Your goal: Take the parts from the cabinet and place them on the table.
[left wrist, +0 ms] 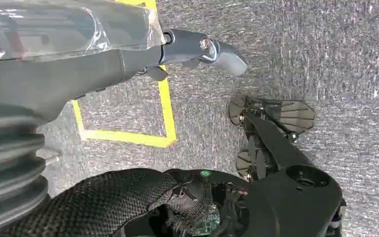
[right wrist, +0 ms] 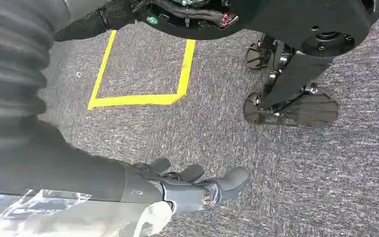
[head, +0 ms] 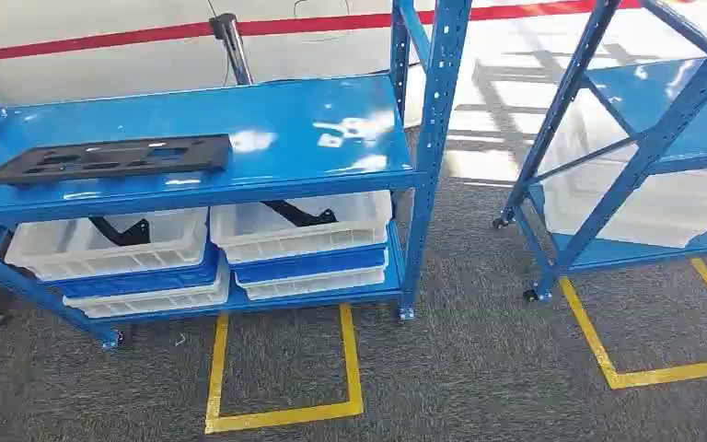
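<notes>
A flat black part (head: 110, 158) with cut-outs lies on the left of the top shelf of the blue cabinet (head: 276, 120). On the shelf below, two stacks of white and blue bins stand side by side. The left top bin (head: 74, 253) holds a black part (head: 121, 230), and the right top bin (head: 331, 230) holds another black part (head: 299, 216). My left hand (left wrist: 187, 52) hangs above the grey carpet, thumb out, holding nothing. My right hand (right wrist: 192, 185) also hangs over the carpet, fingers slightly apart and empty.
A second blue rack (head: 649, 152) on castors stands to the right, across a gap of carpet. Yellow tape outlines (head: 281, 416) (head: 608, 368) mark the floor in front of each rack. A dark post (head: 232, 46) rises behind the cabinet, before a red floor line (head: 101, 41).
</notes>
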